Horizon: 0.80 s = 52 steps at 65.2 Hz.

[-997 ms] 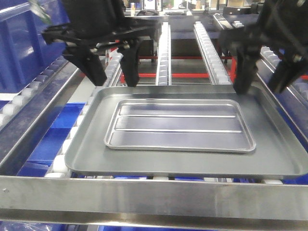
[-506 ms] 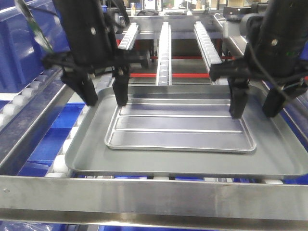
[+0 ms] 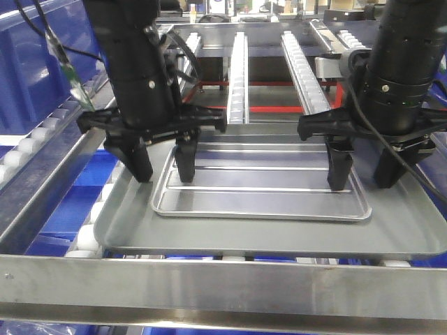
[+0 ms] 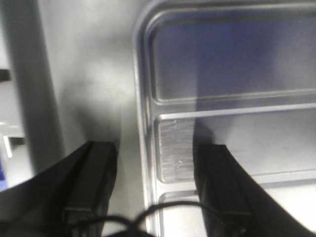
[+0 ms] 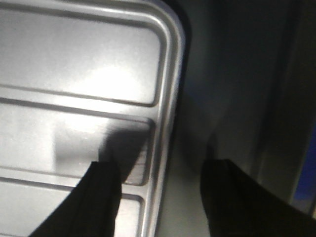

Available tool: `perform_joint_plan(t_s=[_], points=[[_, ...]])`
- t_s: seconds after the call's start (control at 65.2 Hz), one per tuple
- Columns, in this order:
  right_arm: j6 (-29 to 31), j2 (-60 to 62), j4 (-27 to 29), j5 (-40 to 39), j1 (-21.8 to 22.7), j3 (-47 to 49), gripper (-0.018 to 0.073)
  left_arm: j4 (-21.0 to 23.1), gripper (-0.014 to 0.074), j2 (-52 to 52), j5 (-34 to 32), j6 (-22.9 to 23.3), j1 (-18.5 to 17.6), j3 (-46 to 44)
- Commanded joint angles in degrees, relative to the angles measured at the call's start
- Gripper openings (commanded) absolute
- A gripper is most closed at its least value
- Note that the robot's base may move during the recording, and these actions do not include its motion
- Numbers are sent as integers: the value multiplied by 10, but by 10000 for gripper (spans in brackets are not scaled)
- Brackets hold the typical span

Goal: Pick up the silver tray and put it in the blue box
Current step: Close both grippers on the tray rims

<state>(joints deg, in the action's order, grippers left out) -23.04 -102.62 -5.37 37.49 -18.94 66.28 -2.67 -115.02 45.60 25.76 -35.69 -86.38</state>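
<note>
1. Both arms have come down since half a second ago. The left gripper [image 3: 162,167] and the right gripper [image 3: 362,174] now sit lower and nearer the camera, while the silver tray [image 3: 262,185] has not shifted.
2. Left gripper [image 4: 155,192]: its jaws are spread wide and hold nothing. They straddle the left short rim of the silver tray [image 4: 237,74], with the inner finger over the tray's base and the outer finger over the grey tray [image 4: 94,74].
3. Right gripper [image 5: 168,197]: its jaws are equally wide apart and empty. The right short rim of the silver tray [image 5: 74,64] runs between its fingers, the outer one standing over the grey tray [image 5: 212,74].
4. Whether any fingertip touches metal cannot be told from these views.
5. Between the two grippers, the silver tray lies flat inside the larger grey tray [image 3: 279,234], ridges running from one claw to the other.
6. Out past the left gripper's outer side stands the blue box [image 3: 24,77], well apart from the tray.
7. Behind both grippers, roller rails [image 3: 237,77] run away from the camera.
</note>
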Motion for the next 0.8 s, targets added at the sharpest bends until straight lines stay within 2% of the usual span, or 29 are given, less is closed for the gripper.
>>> perform_joint_plan(t_s=[0.0,0.123,0.215,0.292,0.476,0.506,0.783], points=[[-1,26,-5,-20,0,18,466,5,271,25,-16,7,-1,-18],[-1,26,-5,-20,0,18,457,5,270,22,-16,7,-1,-18],[-1,23,-5,-20,0,18,377,5,242,22,-16,7,-1,-18],[-1,21,-5,-20,0,18,277,5,180,22,-16,7,-1,-18],[-1,21,-5,-17,0,18,42,5,-79,22,-16,7,-1,-18],[-1,21,-5,-16,0,18,49,5,-115,22,-17,7,-1,-18],[-1,50,-6,25,0,29,57,-8,-97,44,19,36,0,-38]])
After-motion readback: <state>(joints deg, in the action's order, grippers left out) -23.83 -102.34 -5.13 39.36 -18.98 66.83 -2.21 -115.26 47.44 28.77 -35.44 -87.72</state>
